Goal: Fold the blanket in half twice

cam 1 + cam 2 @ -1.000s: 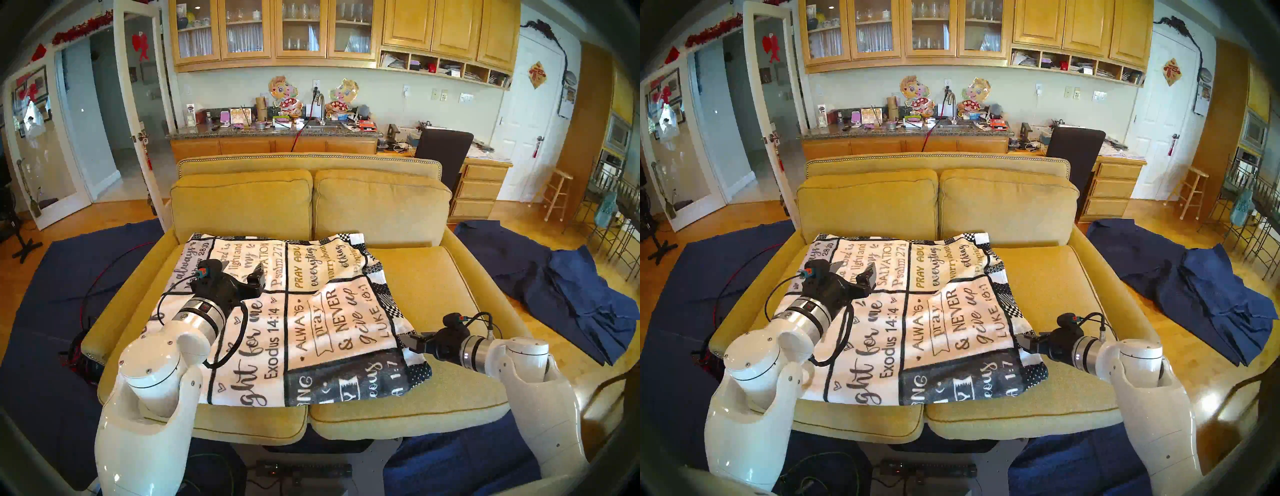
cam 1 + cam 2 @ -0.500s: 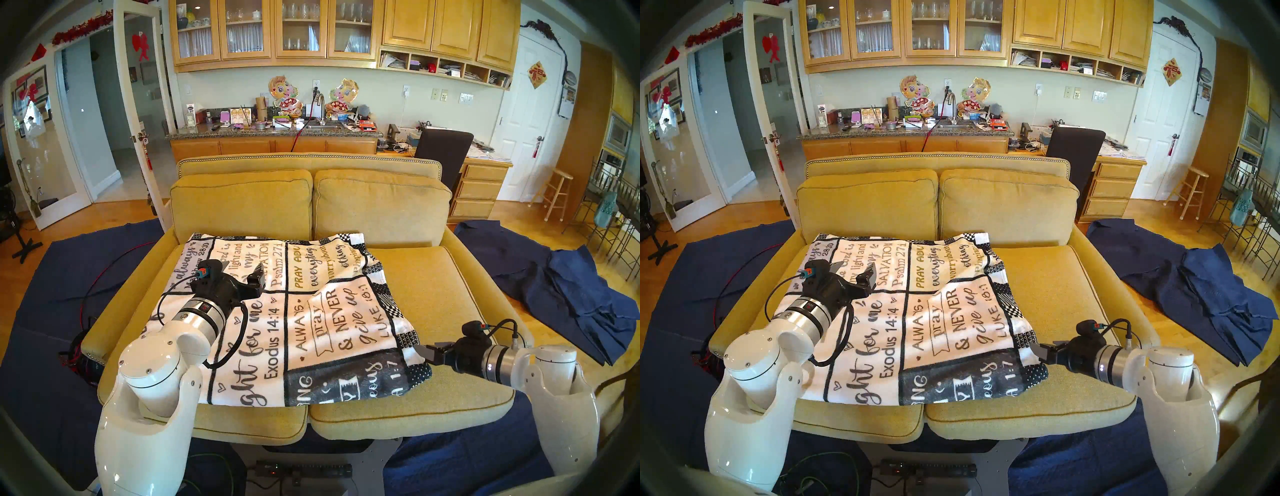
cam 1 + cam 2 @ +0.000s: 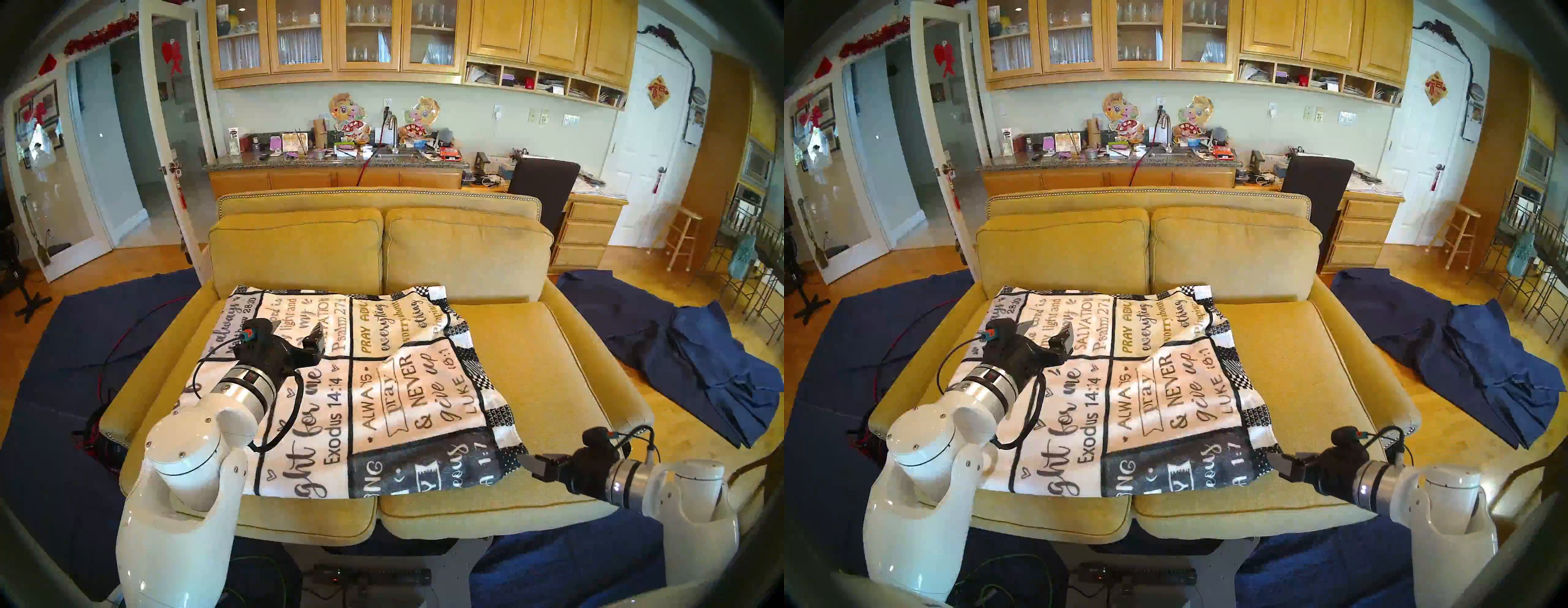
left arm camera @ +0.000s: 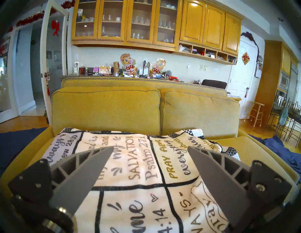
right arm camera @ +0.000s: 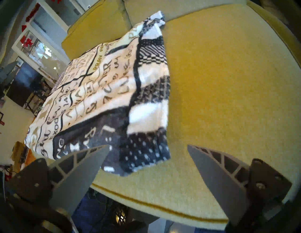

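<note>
The blanket (image 3: pixel 382 403), white fleece with black and tan lettering and a checked border, lies folded on the yellow sofa seat (image 3: pixel 539 365), mostly over the left cushion. My left gripper (image 3: pixel 299 333) hovers open over its far left part; in the left wrist view the left gripper (image 4: pixel 150 148) has nothing but the lettered blanket (image 4: pixel 138 172) below its spread fingers. My right gripper (image 3: pixel 532 460) is open just off the blanket's near right corner, fingers pointing left at it. In the right wrist view that dotted dark corner (image 5: pixel 146 154) lies just ahead of the empty right gripper (image 5: pixel 148 146).
Two yellow back cushions (image 3: pixel 466 250) stand behind the blanket. The right seat cushion is bare beside it. Navy blue cloths lie crumpled on the floor at the right (image 3: pixel 700 356) and spread flat at the left (image 3: pixel 85 339). Cables (image 3: pixel 110 369) run by the sofa's left arm.
My right arm has pulled back toward me and to the right, from the blanket's right edge down to its near right corner. The left arm and blanket have stayed put.
</note>
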Controlling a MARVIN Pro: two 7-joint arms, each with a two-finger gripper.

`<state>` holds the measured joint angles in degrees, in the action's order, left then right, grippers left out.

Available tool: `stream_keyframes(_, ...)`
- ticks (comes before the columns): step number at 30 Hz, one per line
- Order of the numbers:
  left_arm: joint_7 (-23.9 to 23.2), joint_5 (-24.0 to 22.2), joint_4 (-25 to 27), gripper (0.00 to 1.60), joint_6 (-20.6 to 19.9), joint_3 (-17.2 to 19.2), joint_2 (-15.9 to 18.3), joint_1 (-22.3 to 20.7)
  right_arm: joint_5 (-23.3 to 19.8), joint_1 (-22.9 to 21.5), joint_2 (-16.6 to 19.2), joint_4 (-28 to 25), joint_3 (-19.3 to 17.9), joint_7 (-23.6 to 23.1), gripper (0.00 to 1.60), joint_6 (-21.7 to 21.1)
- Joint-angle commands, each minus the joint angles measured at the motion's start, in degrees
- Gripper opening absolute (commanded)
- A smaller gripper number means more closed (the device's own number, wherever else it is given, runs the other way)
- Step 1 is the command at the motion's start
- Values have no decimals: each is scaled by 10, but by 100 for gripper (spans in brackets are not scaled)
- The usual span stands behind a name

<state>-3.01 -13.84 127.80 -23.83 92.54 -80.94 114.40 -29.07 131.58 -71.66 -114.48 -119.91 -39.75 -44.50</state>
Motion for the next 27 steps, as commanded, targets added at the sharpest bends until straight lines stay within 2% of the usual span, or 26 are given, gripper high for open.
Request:
stream_keyframes(1,0,0,16,160,6,-1,-1,-11,6,65,-55,-1,-57,-43,160,33)
stream_keyframes(2,-1,0,17,160,6,-1,-2,-11,8,83,-67,-2,-69,-62,160,53)
stream_keyframes(3,-1,0,17,160,6,-1,-2,-11,8,83,-67,-2,-69,-62,160,53)
stream_keyframes(6,-1,0,17,160,7,-1,-2,-11,4,115,-70,-1,-73,-90,160,97)
stream_keyframes(7,-1,1,17,160,7,-1,-3,-11,7,105,-75,3,-72,-95,160,89)
stream_keyframes(9,-1,1,18,160,8,-1,-3,-11,11,103,-74,13,-66,-120,160,120)
stream_keyframes(12,-1,2,18,160,8,-1,-4,-11,17,84,-72,25,-53,-134,160,139)
stream_keyframes(14,-1,2,18,160,8,-1,-4,-11,15,76,-67,34,-39,-134,160,170)
stream_keyframes(27,-3,4,18,160,7,0,-7,-11,13,-20,-57,83,16,-108,160,172)
